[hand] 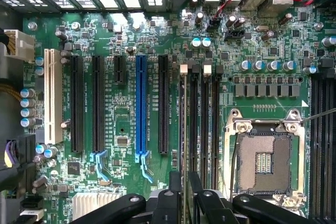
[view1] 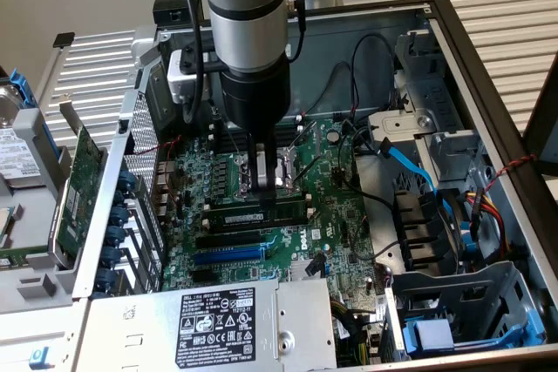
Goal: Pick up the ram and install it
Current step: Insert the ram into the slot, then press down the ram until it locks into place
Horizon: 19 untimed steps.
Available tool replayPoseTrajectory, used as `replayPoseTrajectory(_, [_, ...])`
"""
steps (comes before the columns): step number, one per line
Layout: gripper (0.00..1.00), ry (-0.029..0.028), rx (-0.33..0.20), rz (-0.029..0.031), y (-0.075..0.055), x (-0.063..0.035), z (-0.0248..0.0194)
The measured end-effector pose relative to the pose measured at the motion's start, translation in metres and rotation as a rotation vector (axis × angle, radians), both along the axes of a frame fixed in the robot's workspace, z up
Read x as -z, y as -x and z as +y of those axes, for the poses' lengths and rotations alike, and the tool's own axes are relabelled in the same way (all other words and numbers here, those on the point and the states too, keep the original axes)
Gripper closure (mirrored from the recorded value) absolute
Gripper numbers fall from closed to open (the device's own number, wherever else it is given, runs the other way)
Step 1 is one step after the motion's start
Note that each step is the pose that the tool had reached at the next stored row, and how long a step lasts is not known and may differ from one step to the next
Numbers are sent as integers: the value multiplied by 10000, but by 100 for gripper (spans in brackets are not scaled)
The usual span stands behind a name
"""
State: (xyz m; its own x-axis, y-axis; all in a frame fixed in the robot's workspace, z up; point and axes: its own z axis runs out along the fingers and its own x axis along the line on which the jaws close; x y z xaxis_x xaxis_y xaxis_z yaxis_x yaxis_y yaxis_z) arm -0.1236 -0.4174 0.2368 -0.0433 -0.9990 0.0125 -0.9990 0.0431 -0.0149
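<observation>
Exterior view has the gripper [view1: 268, 182] hanging straight down inside the open PC case [view1: 488, 67]. Its tips are right above the ram [view1: 258, 215], which stands on edge in the memory slot furthest from the CPU socket [view1: 292, 172].

From the wrist view you're looking straight down the stick's top edge [hand: 182, 119], so it's just a thin line with the fingers [hand: 170, 203] either side of it. The gripper [hand: 185, 198] looks loosened off, jaws parted a little wider than the board, not squeezing it. Can't tell if one pad is brushing the stick.

Stuff I'd worry about:
- I honestly can't tell if the ram is fully seated. The white end clip [hand: 184, 69] is visible, but whether it's latched, no idea. If one end is high, it's only perched there.
- If a pad is dragging on the board, any lift or sideways wobble could tip the stick or pull it back out.
- The neighbouring empty slots [hand: 205, 124] and the open socket [hand: 262, 161] sit just beside the fingers, so a bit of drift could knock a clip or, worse, catch the bare socket.
- Loose cables [view1: 366, 102] run near the arm too, so a snag looks possible.
</observation>
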Motion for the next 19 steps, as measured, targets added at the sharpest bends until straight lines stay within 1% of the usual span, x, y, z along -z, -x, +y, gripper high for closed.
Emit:
replayPoseTrajectory(8, [79,-1,1,-1,10,-47,0])
replayPoseTrajectory(19, [79,15,2,0,67,-49,2])
